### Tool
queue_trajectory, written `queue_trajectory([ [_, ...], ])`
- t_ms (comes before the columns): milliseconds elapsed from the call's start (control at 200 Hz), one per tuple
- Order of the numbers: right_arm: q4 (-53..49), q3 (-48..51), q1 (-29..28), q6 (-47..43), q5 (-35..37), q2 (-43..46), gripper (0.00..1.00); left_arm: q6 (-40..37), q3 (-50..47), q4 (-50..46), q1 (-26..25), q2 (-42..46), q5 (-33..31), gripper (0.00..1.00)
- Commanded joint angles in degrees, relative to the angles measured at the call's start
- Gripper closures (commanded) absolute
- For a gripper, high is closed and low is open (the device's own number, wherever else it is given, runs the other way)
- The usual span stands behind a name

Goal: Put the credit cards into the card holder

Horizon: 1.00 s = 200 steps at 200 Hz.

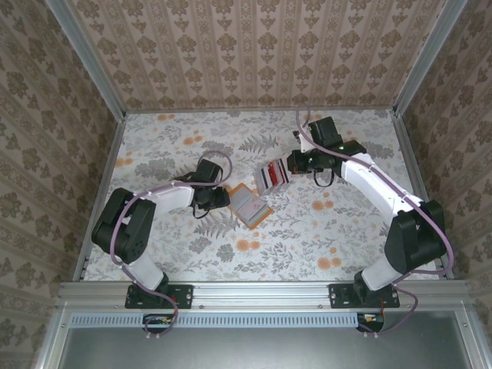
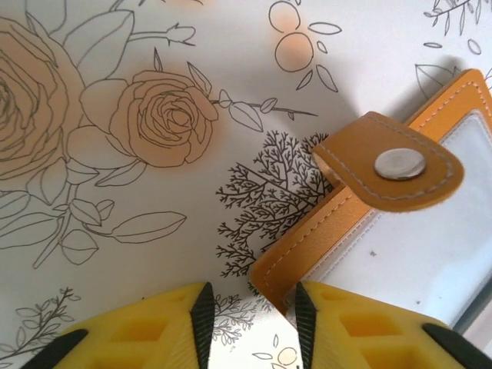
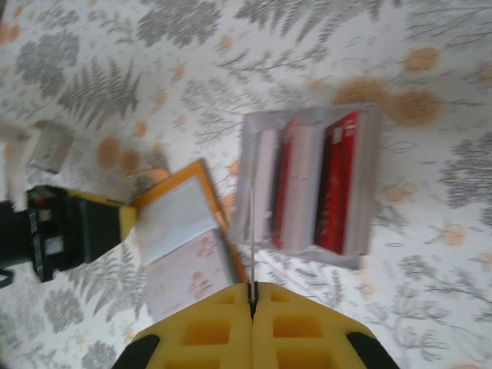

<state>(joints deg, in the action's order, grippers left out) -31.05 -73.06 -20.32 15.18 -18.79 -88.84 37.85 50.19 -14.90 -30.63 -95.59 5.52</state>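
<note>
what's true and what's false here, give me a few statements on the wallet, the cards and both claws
1. The wallet lies open on the table. True.
2. The left claw is shut. False: it is open, with the wallet's corner seen in its gap.
3. The stand has no cards in it. False: red and pale cards stand in its slots.
4. The right claw is shut on a thin card seen edge-on. True.

Orange-tan card holder (image 1: 250, 206), pale stitching; red and whitish credit cards (image 1: 271, 176); grey-and-orange floral print on white worktop (image 1: 323, 238).
</note>
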Motion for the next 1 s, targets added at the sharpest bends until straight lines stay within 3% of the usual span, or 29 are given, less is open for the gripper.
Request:
queue_trajectory([
  [0, 4.05, 2.48, -4.38, 1.81, -5.81, 0.31, 0.95, -0.19, -0.12, -3.27, -1.0, -1.66, -2.23, 0.67],
  [215, 9.28, 1.17, -12.46, 5.29, 0.31, -7.86, 0.96, 1.84, -4.7, -3.04, -2.19, 1.34, -2.64, 0.77],
  [470, 4.78, -13.63, -15.02, 0.42, 12.36, -22.85, 0.96, 3.68, -7.79, -4.97, -3.47, 8.01, -5.04, 0.77],
  [645, 3.68, -19.59, -15.21, -2.72, 19.6, -28.15, 0.96, 3.83, -8.35, -7.0, -3.47, 13.06, -7.42, 0.75],
  [870, 1.43, -23.98, -16.31, -5.34, 20.21, -34.18, 0.96, 3.31, -7.76, -8.81, -3.21, 16.8, -9.27, 0.73],
  [995, 1.34, -23.73, -17.16, -5.4, 16.23, -35.14, 0.96, 3.2, -7.83, -9.19, -3.03, 18.99, -10.46, 0.72],
])
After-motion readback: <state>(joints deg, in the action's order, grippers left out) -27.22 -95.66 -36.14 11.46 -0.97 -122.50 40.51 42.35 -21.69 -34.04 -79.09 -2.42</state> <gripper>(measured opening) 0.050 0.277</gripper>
